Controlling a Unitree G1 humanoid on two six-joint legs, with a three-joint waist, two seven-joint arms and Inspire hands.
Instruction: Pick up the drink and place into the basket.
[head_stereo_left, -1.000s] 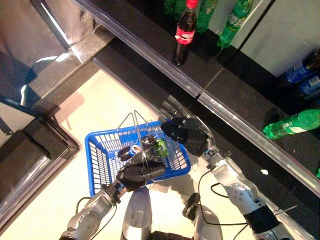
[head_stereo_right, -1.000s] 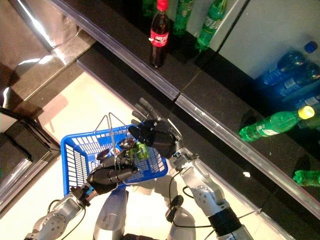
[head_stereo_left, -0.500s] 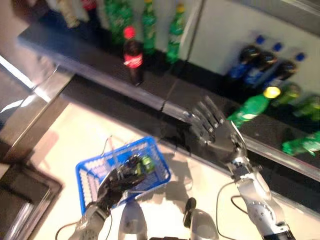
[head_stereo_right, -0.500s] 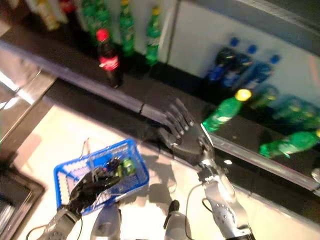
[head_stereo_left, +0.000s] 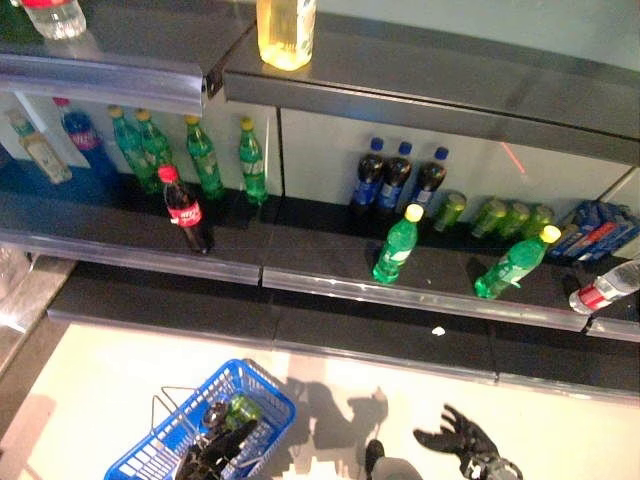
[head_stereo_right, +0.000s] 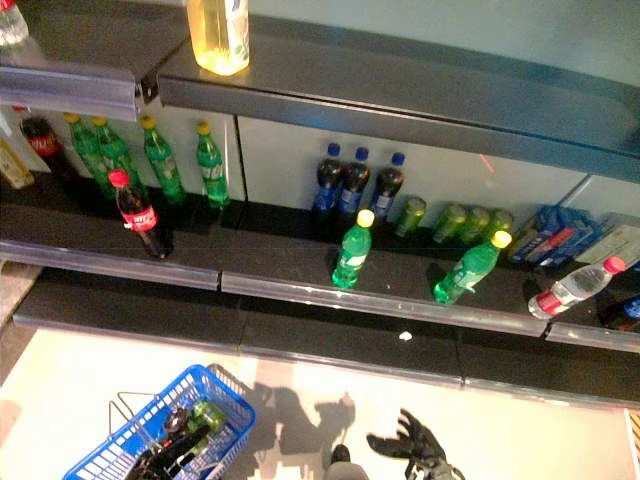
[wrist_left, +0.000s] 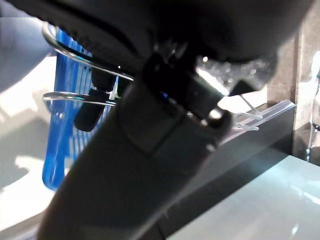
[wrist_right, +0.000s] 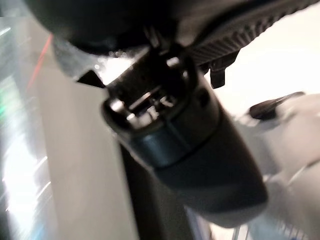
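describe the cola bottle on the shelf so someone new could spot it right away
Look at the long dark lower shelf above the floor. Toward its left end, at the front edge, stands the cola bottle. It is dark with a red cap and label; the bottles right behind it are green.

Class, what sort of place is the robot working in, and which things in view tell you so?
Probably a shop's drinks aisle: tiered shelves with clear front rails, rows of green bottles and dark bottles, and a blue wire-handled shopping basket held in the robot's left hand.
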